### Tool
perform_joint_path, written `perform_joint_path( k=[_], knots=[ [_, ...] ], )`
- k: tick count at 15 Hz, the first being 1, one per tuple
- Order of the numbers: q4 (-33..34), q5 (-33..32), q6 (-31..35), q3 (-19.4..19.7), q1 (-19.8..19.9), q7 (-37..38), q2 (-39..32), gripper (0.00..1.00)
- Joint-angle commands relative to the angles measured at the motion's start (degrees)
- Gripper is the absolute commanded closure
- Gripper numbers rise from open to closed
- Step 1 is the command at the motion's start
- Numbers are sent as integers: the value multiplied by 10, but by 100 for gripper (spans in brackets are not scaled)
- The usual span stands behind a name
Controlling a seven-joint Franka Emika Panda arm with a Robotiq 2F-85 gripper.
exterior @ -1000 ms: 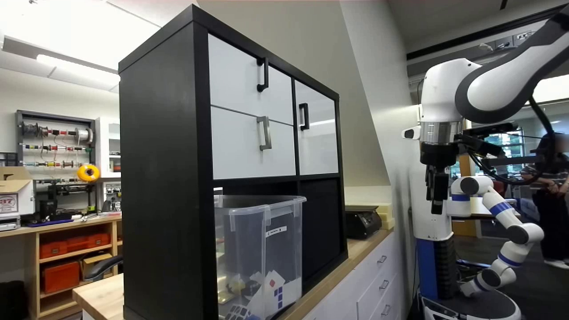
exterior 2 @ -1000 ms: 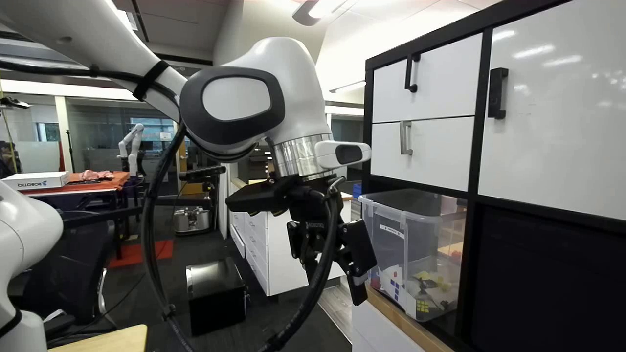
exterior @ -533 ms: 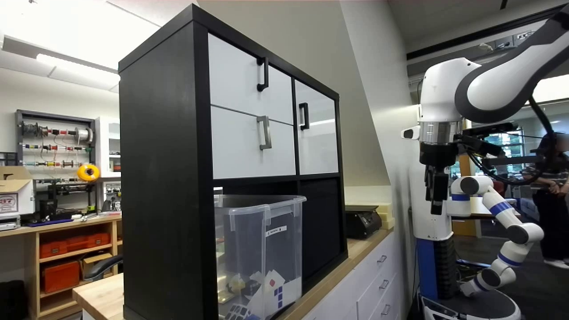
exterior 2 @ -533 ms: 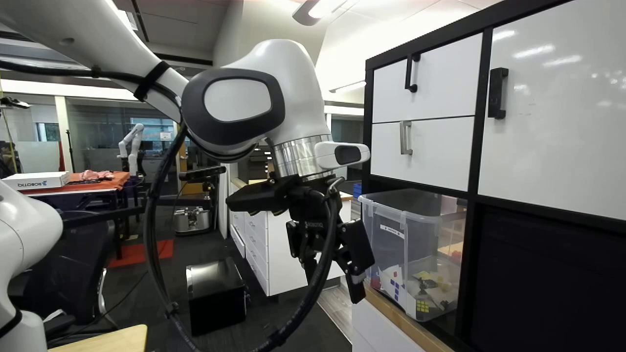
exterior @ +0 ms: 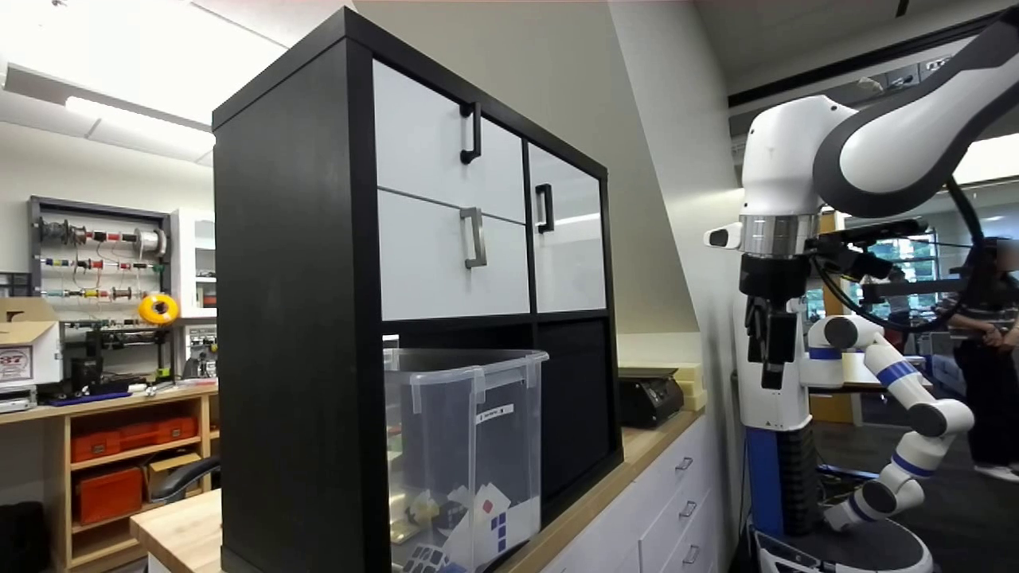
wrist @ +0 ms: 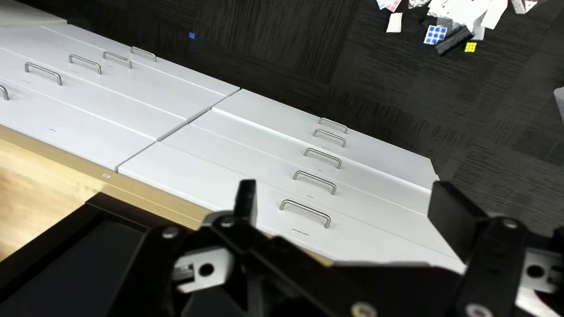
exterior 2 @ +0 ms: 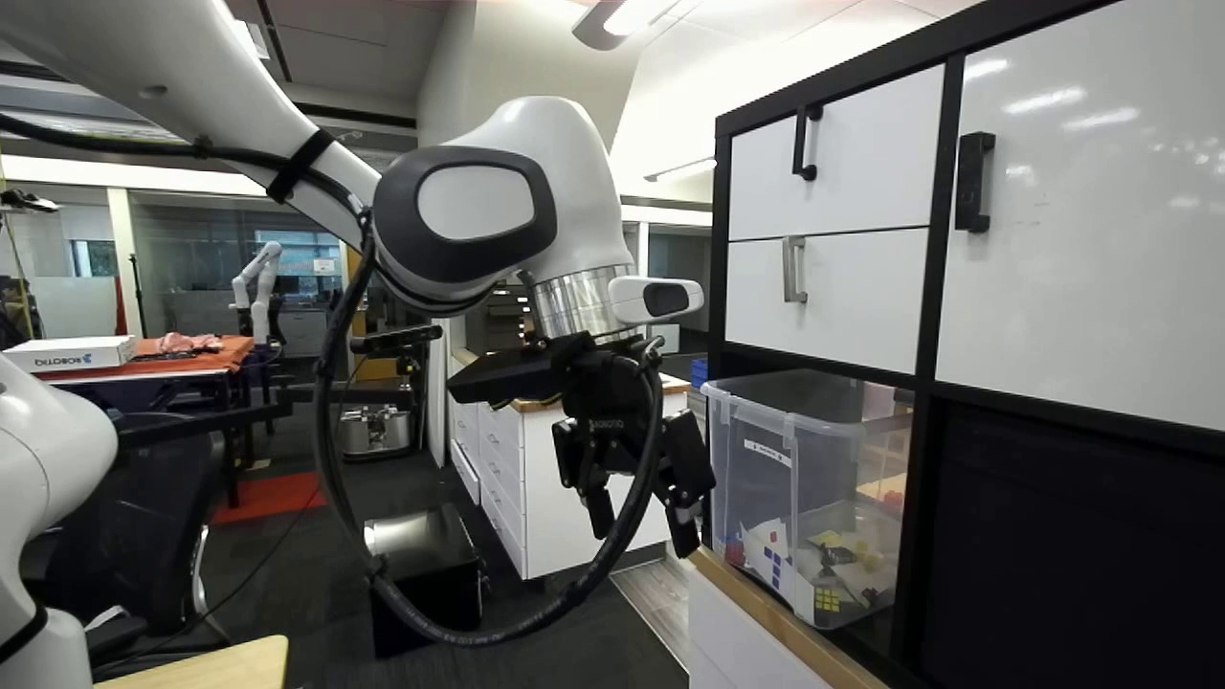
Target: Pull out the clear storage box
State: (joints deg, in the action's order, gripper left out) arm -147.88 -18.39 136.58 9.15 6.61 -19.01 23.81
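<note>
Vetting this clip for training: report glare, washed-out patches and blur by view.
In both exterior views, glare on the white door, none as strong on the clear storage box; in an exterior view, ceiling washed out at upper left; in the wrist view, gripper out of focus, drawer handles beyond it crisper.

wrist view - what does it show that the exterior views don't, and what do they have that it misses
Only the wrist view shows the small blue piece on the dark carpet. Only the exterior views, both of them, show the clear storage box and the white cabinet fronts above it. All share the open tool, the wooden countertop and metal-handled white drawers.
</note>
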Motion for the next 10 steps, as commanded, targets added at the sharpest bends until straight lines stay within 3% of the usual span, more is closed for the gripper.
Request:
perform_joint_path(
  k=[1,10],
  knots=[
    [-2,16,6,-8,-19,-14,7,0],
    [9,77,23,-28,-67,-7,-5,0]
  ],
)
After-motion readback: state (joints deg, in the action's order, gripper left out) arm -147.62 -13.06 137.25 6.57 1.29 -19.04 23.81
